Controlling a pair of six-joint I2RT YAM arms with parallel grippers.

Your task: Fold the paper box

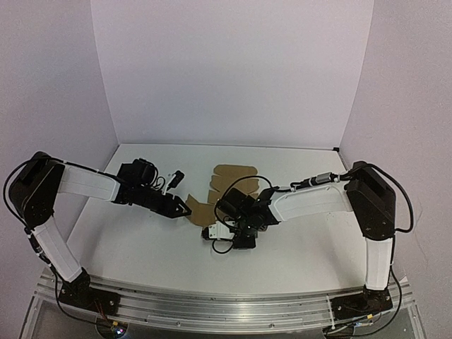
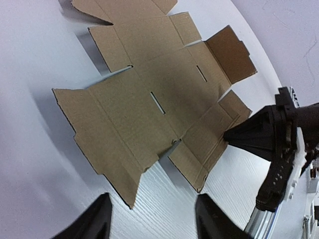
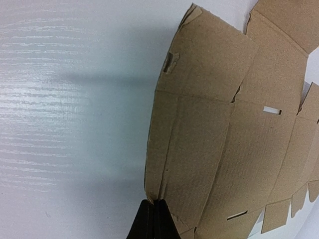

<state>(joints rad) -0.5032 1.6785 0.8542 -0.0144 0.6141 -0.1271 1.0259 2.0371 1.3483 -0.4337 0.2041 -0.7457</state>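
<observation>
Right wrist: right gripper pinched shut on paper box edge | left wrist: left gripper open, empty, beside the flat paper box.

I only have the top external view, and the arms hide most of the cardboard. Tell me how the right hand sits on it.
Observer: In the right wrist view, the right hand has its fingers shut together at the edge of the paper box. The edge is pinched.
Operator: Now report the left hand.
Observer: The left hand is open, fingers apart. A pointed corner of the paper box lies just ahead between them, and nothing is held.
Operator: Describe the paper box itself.
Observer: It lies unfolded, with creases and narrow slots showing in its panels.
</observation>
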